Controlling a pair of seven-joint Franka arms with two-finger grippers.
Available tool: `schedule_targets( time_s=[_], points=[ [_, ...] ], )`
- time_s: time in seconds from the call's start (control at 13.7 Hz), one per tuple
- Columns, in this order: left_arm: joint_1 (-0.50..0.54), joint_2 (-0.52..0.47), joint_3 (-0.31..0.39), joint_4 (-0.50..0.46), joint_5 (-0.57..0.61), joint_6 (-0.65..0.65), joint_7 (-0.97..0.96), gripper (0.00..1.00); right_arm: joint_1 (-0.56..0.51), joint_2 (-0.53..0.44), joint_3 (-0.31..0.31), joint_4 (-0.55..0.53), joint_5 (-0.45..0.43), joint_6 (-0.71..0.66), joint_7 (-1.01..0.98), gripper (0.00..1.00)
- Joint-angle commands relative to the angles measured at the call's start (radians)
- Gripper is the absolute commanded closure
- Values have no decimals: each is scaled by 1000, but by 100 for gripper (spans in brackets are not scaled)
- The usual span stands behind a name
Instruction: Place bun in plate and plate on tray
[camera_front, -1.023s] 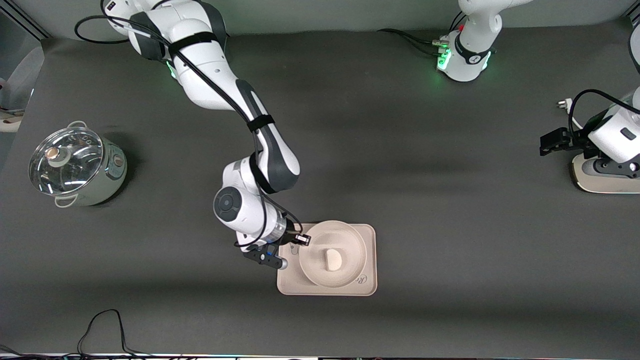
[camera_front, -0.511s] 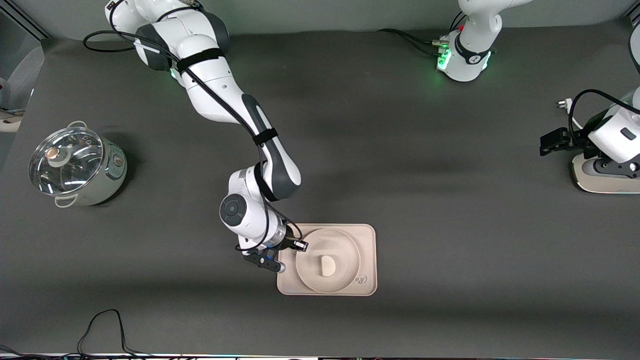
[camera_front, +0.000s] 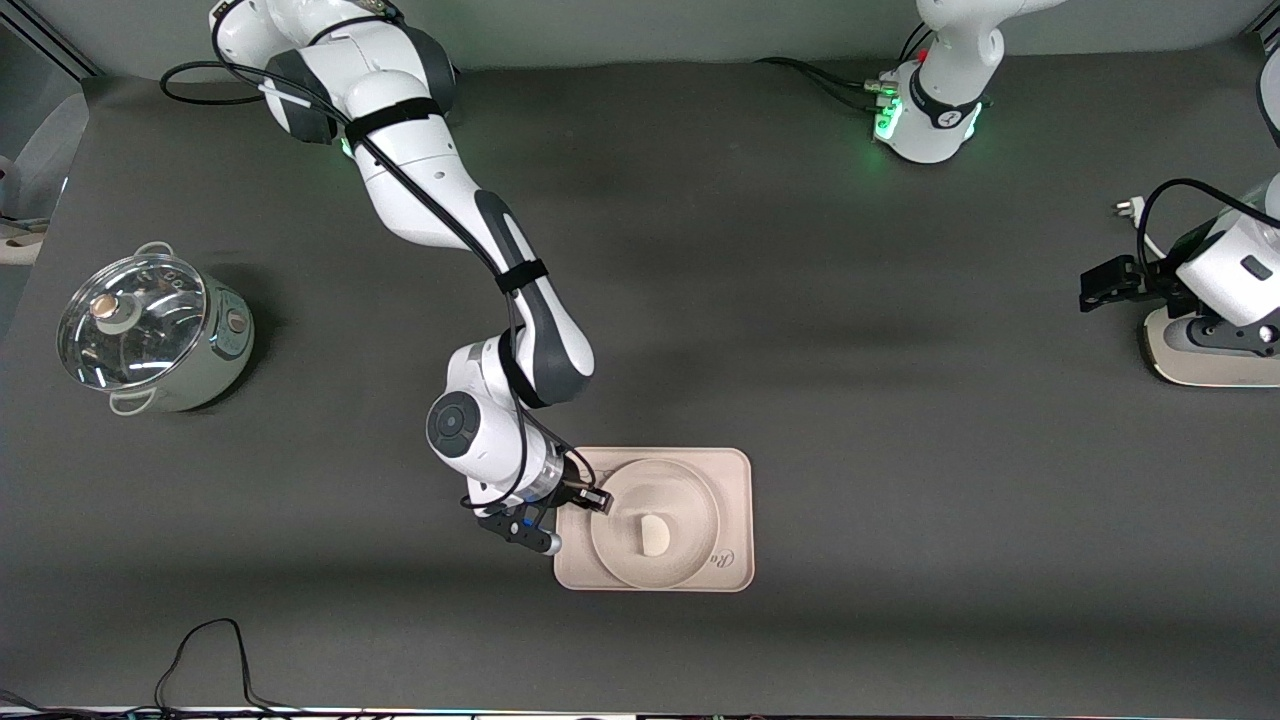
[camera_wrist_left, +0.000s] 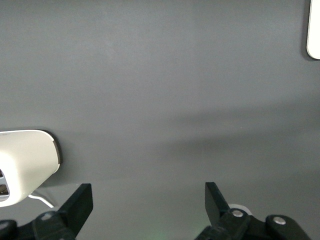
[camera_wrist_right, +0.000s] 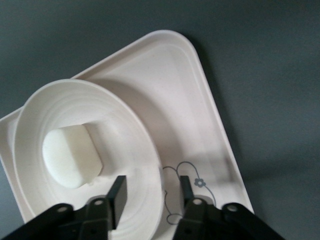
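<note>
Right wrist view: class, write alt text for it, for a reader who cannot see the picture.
A round cream plate holding a small off-white bun sits on a cream-pink tray on a dark table. The right gripper is open, its fingers straddling the plate's rim. A line drawing on the tray shows between the fingers.

Glass-lidded pot (camera_front: 150, 333) at right arm's end of table; black cable (camera_front: 215, 655) near front edge; possibly plug (camera_front: 1128, 208).

Bun (camera_front: 653, 532) in plate (camera_front: 615, 545), plate on tray (camera_front: 735, 470) at lower centre of frame, pot (camera_front: 150, 330) at middle left edge, toaster at right edge
</note>
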Motion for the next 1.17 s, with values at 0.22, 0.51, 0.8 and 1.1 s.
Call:
schedule_targets(
  time_s=[0.22,0.51,0.8,1.1],
  points=[
    [8,-52,0,-33,-11,18,-4,0,-82,-294,-5,-76,-120,-287,-158,0],
    [10,-75,3,-33,-18,11,-5,0,-85,-518,-49,-226,-370,-404,-304,0],
    [10,-92,3,-34,-18,-9,-5,0,-76,-645,-136,-270,-412,-513,-371,0],
    [-3,-101,-4,-30,-18,-15,-51,0,-79,-742,-162,-277,-493,-601,-373,0]
  ],
)
